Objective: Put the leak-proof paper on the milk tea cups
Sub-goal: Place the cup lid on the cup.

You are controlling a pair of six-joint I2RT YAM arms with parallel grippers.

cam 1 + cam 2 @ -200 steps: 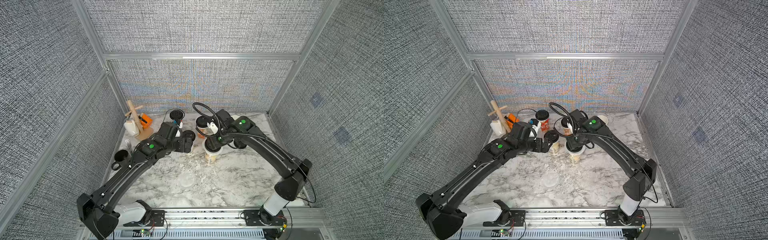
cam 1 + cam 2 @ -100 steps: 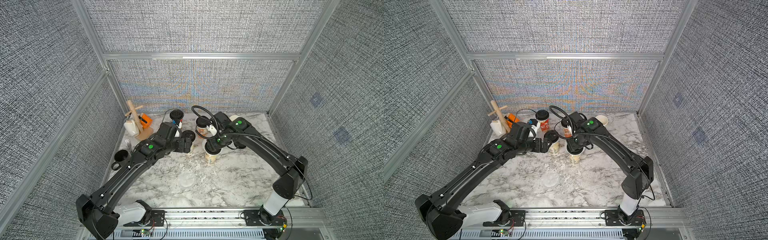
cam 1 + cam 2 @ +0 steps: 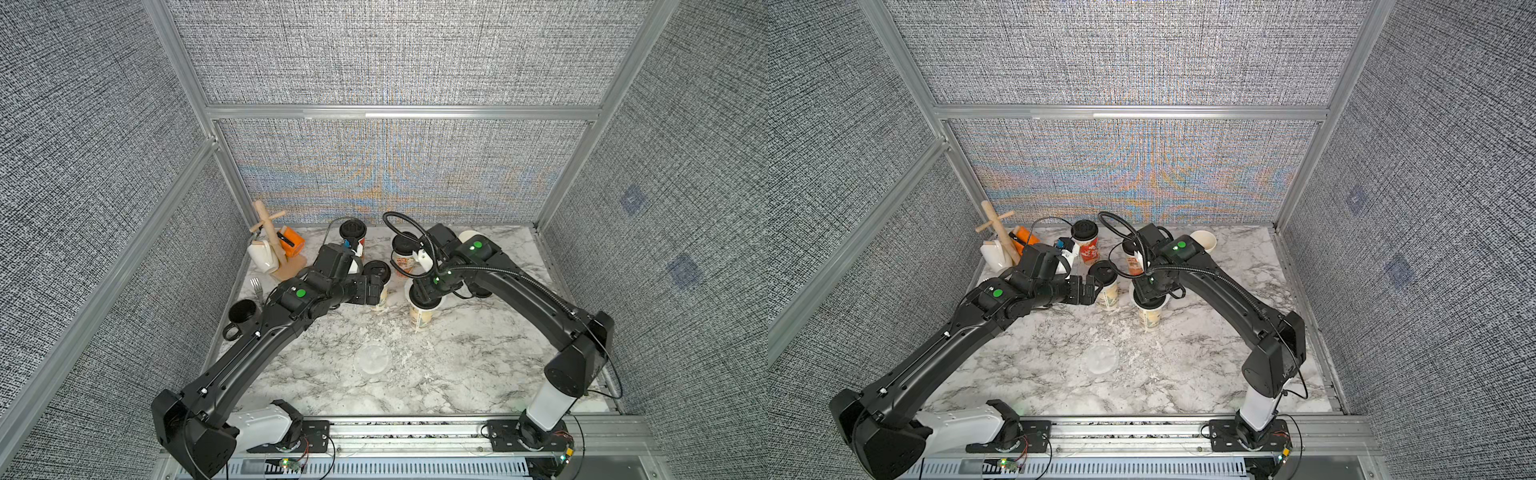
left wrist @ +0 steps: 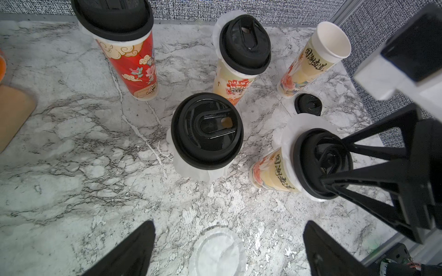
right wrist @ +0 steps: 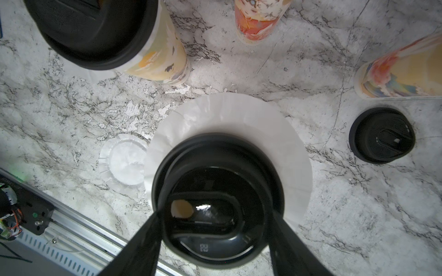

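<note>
Five milk tea cups stand at the back of the table. Three carry black lids over leak-proof paper: a red cup, a beige cup and the middle cup. A fourth cup has leak-proof paper over its mouth, and my right gripper is shut on a black lid on that paper. The fifth cup is open. One loose leak-proof paper lies on the table in front. My left gripper is open above it, with nothing between its fingers.
A loose black lid lies beside the open cup. A wooden mug tree with an orange mug and a white mug stands at the back left. A black mug and a fork lie along the left edge.
My right arm has moved slightly down, with the lid still over the front cup. The left arm has hardly moved.
</note>
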